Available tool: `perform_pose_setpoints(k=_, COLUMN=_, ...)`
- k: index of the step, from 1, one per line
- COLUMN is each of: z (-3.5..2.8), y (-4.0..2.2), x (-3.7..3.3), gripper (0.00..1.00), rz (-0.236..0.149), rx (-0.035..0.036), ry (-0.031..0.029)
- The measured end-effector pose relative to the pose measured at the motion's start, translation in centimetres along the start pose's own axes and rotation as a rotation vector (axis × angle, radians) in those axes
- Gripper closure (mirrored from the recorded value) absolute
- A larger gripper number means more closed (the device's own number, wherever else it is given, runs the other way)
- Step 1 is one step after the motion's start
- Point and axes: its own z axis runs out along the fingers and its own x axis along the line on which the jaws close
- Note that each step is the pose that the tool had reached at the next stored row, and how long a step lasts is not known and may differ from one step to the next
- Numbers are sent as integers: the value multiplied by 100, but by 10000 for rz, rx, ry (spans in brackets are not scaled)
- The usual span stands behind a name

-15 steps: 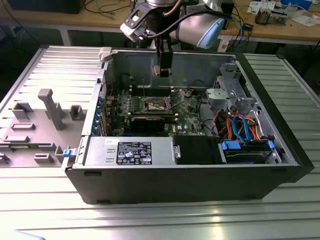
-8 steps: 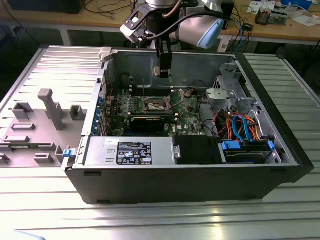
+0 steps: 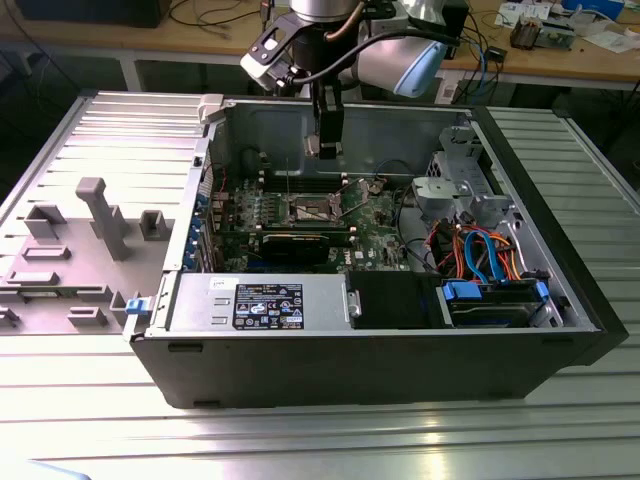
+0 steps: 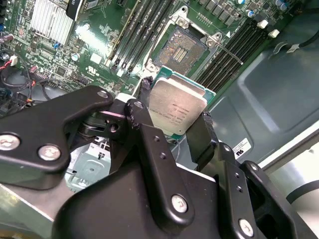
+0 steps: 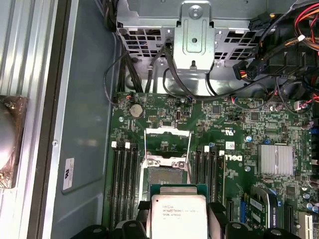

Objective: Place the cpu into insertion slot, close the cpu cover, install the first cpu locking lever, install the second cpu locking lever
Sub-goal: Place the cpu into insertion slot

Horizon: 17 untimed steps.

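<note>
The gripper (image 3: 326,145) hangs inside the open computer case (image 3: 350,355), its fingers pinching the cpu (image 4: 178,105) by two opposite edges; the chip's silver lid carries fine lines of print; it is held above the green motherboard (image 3: 385,215), near the insertion slot (image 4: 182,48) but clear of it; the slot lies bare, the cpu cover (image 5: 167,132) standing open beside it; a white sticker (image 5: 68,174) sits on the case's inner panel, a dark label on the power supply (image 3: 268,305); the case rests on a ribbed metal table (image 3: 320,445); in the exterior view a long black card (image 3: 300,243) lies at six o'clock of the slot, the drive cage (image 3: 455,185) at three o'clock, a grey fixture (image 3: 100,215) at nine o'clock outside the case.
</note>
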Motion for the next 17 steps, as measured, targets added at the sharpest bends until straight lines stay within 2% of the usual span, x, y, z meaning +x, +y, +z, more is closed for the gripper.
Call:
perform_pose_setpoints(k=4, z=45, y=-4, x=7, gripper=46, rz=471, rx=-10, ry=-35)
perform_pose_setpoints(k=7, z=95, y=-7, x=19, gripper=46, rz=494, rx=-13, ry=37)
perform_pose_setpoints(k=13, z=245, y=-10, x=83, gripper=46, rz=522, rx=-13, ry=37)
perform_pose_setpoints(k=17, z=251, y=-11, x=84, gripper=46, rz=525, rx=-13, ry=36)
